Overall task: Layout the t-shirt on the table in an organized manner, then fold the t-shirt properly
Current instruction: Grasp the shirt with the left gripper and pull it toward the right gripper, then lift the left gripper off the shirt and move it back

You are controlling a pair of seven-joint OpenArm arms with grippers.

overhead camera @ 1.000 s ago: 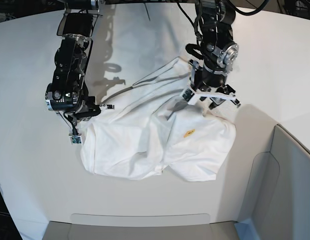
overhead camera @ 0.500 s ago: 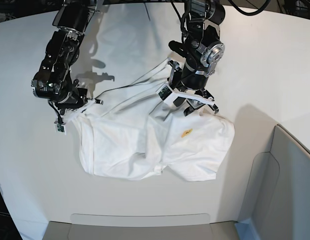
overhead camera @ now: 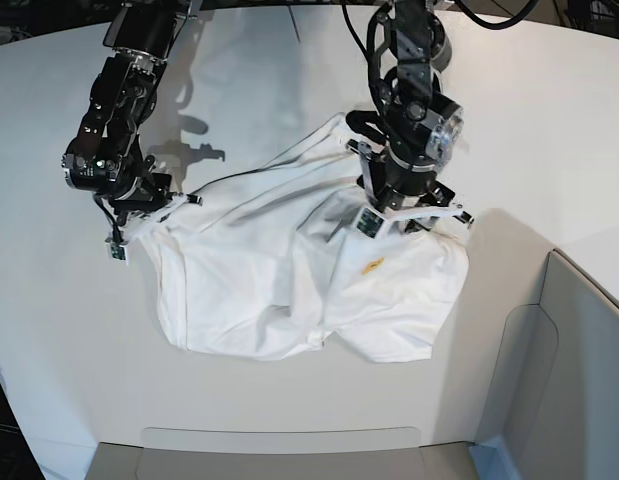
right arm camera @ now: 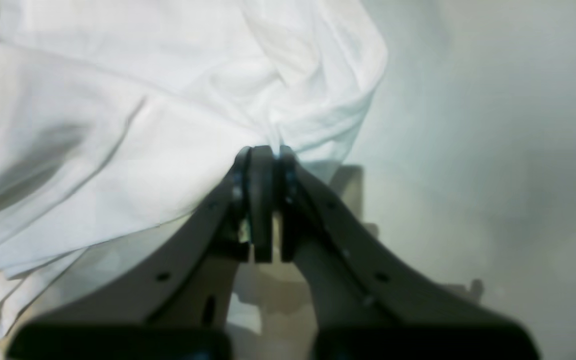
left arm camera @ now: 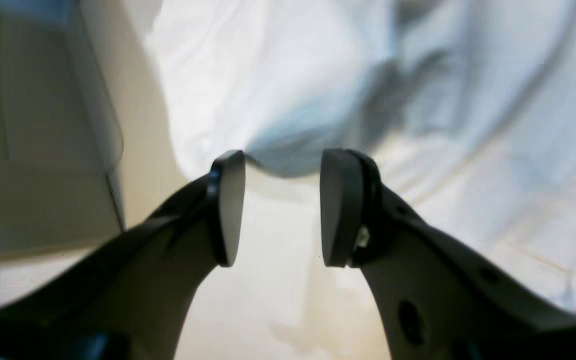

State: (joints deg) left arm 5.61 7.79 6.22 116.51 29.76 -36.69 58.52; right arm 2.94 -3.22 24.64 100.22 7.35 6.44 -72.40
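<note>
The right gripper (right arm camera: pixel 272 200) is clenched on the white t-shirt (overhead camera: pixel 239 280), soft and creased; the left gripper (left arm camera: pixel 282 210) gapes above the cloth, gripping nothing.

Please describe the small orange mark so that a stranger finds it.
On the white table lies a crumpled white t-shirt. Look at its right half in the base view: the small orange mark is its only orange patch.

White t-shirt (overhead camera: pixel 239 290) with a small orange mark, white table (overhead camera: pixel 69 330), grey panels (overhead camera: pixel 579 370)
</note>
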